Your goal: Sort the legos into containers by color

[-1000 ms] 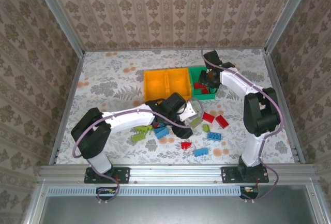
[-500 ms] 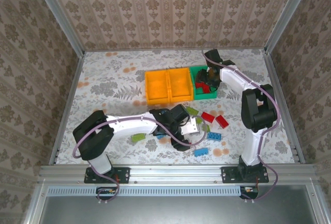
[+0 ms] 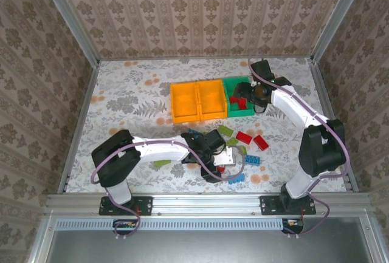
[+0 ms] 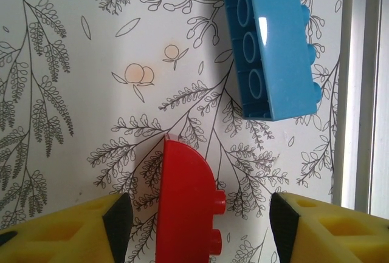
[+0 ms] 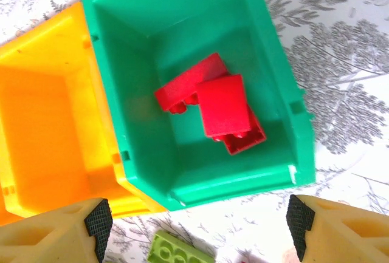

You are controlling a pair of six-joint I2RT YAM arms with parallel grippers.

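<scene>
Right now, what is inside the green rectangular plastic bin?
Three red studded plastic bricks lie heaped on the floor of the green plastic bin, overlapping one another. Anything beneath the pile is covered and cannot be seen.

Bright, even light; glare on blue brick (image 4: 273,44).

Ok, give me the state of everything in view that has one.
Green plastic bin, holding red plastic bricks.
Middle orange plastic bin, empty.
Far-left orange plastic bin, empty.
Left end effector, open, straddling a red plastic brick on the table.
Right end effector, open, empty, by the green bin.
Blue plastic brick, tipped sideways, hollow underside showing.
</scene>
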